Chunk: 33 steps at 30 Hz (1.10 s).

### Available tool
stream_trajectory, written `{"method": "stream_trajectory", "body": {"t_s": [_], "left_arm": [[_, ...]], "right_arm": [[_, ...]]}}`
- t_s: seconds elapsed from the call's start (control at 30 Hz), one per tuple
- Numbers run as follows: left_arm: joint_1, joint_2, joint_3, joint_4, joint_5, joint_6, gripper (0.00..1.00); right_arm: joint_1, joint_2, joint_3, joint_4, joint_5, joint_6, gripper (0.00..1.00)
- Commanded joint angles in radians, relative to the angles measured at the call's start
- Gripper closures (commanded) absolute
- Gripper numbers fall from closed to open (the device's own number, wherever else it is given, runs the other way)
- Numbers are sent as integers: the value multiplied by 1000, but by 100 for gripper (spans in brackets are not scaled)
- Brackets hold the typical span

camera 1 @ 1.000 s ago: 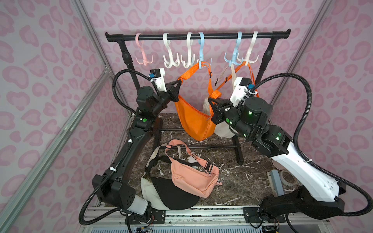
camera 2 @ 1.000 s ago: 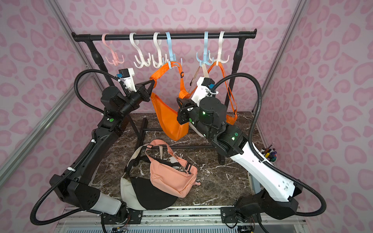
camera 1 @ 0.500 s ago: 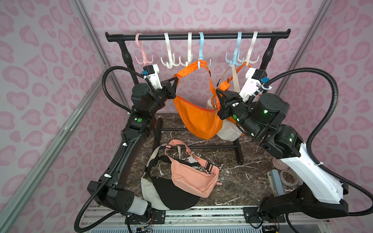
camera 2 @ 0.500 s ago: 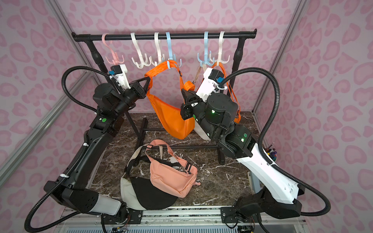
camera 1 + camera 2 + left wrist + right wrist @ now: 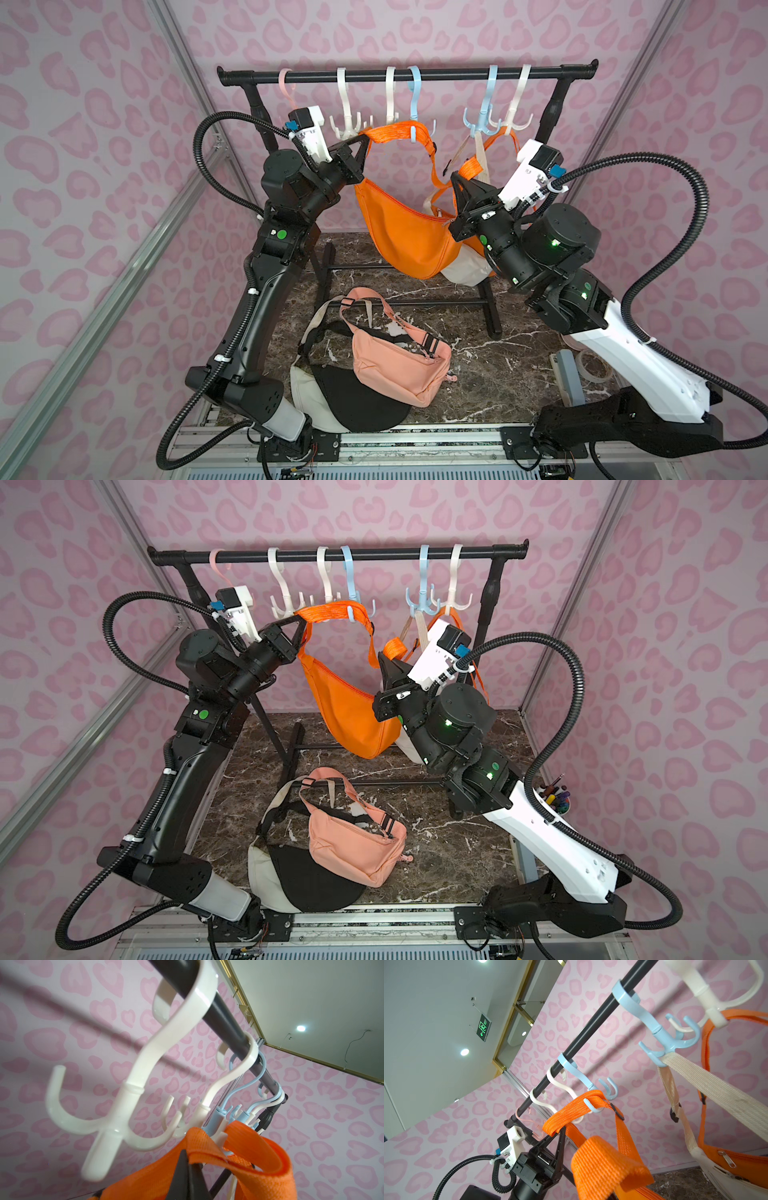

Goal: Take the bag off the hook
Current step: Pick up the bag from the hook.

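Bag strap point(image 5: 390, 134) between left fingers point(image 5: 353, 154)

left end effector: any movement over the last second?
Yes. The left end effector, shut on the orange strap, has risen toward the black rail and is now about level with the white hook prongs.

Counter point(image 5: 478, 374): dark marble slab with white veins. Rack point(image 5: 492, 316) stands on it toward the back, its feet and cross bars down on the slab. Front centre: black-and-cream bag point(image 5: 353, 399) flat on the counter, with a peach bag point(image 5: 399, 365) lying partly over it. Right edge: grey block point(image 5: 569, 374) and tape rolls point(image 5: 592, 368), just beside each other.
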<state>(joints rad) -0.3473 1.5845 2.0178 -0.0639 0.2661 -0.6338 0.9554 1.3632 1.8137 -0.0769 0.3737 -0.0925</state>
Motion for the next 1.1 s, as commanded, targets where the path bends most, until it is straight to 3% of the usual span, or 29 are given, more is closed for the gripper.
{"method": "stream_trajectory", "body": {"t_s": [0.0,0.57,1.07], "left_arm": [[-8,29,70,-23,7,-2,97],[-44,108,297,-83,-51,-2,97],[-53,129,336,-41,-176,-89,97]], "right_arm": [[-1,-5,-22,182,34,-51,100],[0,-60,-197,470,-1,-100,100],[-26,-9,-205,707,-1,-170,100]]}}
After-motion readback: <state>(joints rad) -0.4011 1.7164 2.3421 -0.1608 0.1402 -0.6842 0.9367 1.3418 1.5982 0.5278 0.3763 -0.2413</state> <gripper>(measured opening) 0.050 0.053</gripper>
